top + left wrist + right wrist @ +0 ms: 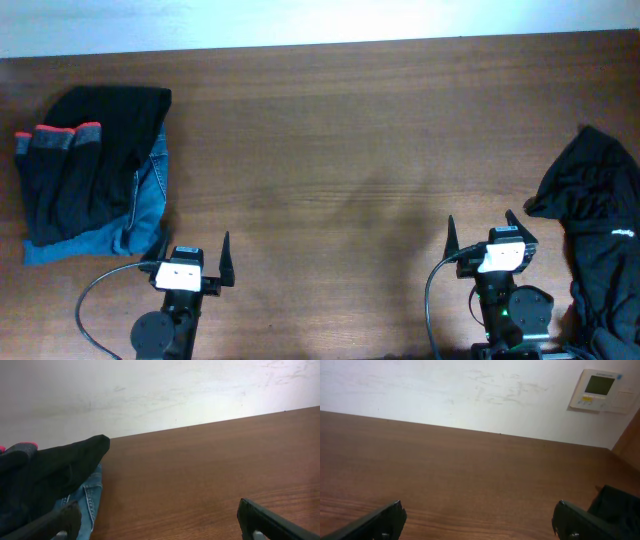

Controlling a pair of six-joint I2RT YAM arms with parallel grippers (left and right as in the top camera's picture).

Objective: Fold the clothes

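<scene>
Folded black leggings (85, 165) with a grey waistband edged coral-red lie at the far left of the table, on top of blue jeans (150, 190). They also show in the left wrist view (45, 477). A loose black garment (600, 230) with small white lettering lies crumpled at the right edge; a bit of it shows in the right wrist view (620, 505). My left gripper (193, 252) is open and empty near the front edge, right of the stack. My right gripper (482, 232) is open and empty, left of the loose garment.
The brown wooden table (340, 150) spreads between the two piles. A white wall (445, 390) stands behind it, with a thermostat panel (600, 389) at the right. Cables (100, 290) trail from both grippers.
</scene>
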